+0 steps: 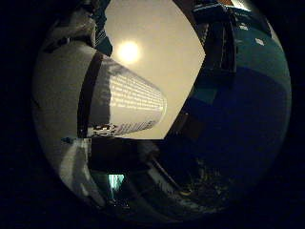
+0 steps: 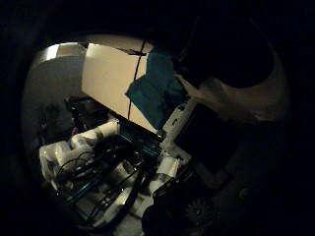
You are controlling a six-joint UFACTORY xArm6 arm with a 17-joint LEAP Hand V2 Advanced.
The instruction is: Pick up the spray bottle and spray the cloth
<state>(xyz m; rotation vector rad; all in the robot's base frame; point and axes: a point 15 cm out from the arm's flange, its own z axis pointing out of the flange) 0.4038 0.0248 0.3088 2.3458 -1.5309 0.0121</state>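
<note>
Spray bottle (image 1: 119, 102) lay close across palm, robot hand (image 2: 123, 162) curled round it; cloth (image 2: 155, 93) on bench (image 2: 106, 78) beyond.

White spray bottle (image 1: 119, 102) close against palm

A pale, cream-coloured table (image 2: 110, 81) carries the things. A crumpled teal cloth (image 2: 155, 96) lies directly on it, close to the table's near edge. A thin dark line crosses the tabletop and runs under the cloth at its inner side. Away from the cloth the surface is bare and evenly lit, and one bright round glare sits on it
</note>
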